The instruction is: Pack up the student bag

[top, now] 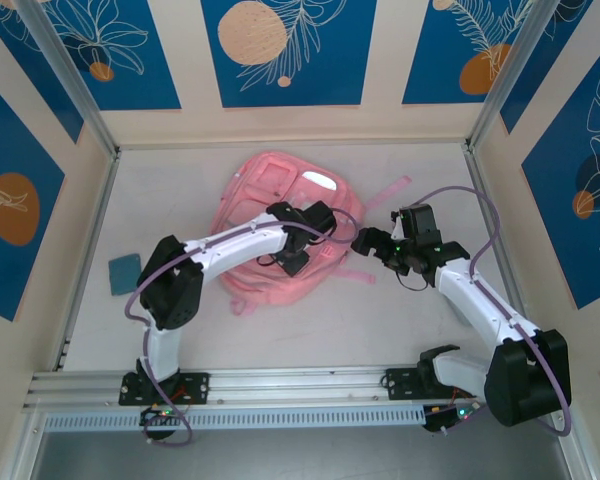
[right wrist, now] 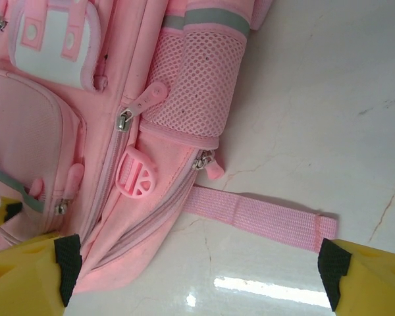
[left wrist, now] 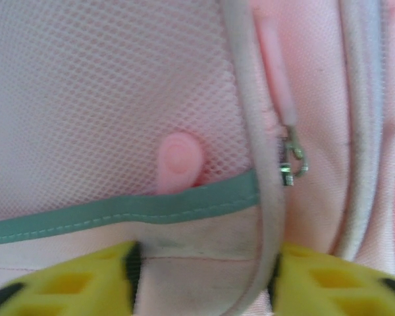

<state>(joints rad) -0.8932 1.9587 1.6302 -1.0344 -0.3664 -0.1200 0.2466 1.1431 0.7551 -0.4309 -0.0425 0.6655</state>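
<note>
The student bag lies flat in the upper middle of the top view, its upper edge near the back wall and its lower corner reaching toward frame centre. Bare bench runs below it down to the metal rail, and more bare room opens at the right of the frame. A flat blue-green piece sits at the left, well apart from the bag and near the left wall.

The left hand rests on the bag's lower right part. In its wrist view the left hand has its yellow fingers standing apart with a fold of pink fabric and piping between them; whether they pinch it I cannot tell. Above them runs a green trim along the mouth of a mesh panel, with a zip pull at the right.

The right hand sits just right of the bag, spread wide. In its wrist view the right hand frames the bag's corner and a loose strap lying on the bench. A mesh side pocket lies flat at upper centre; its contents cannot be made out
</note>
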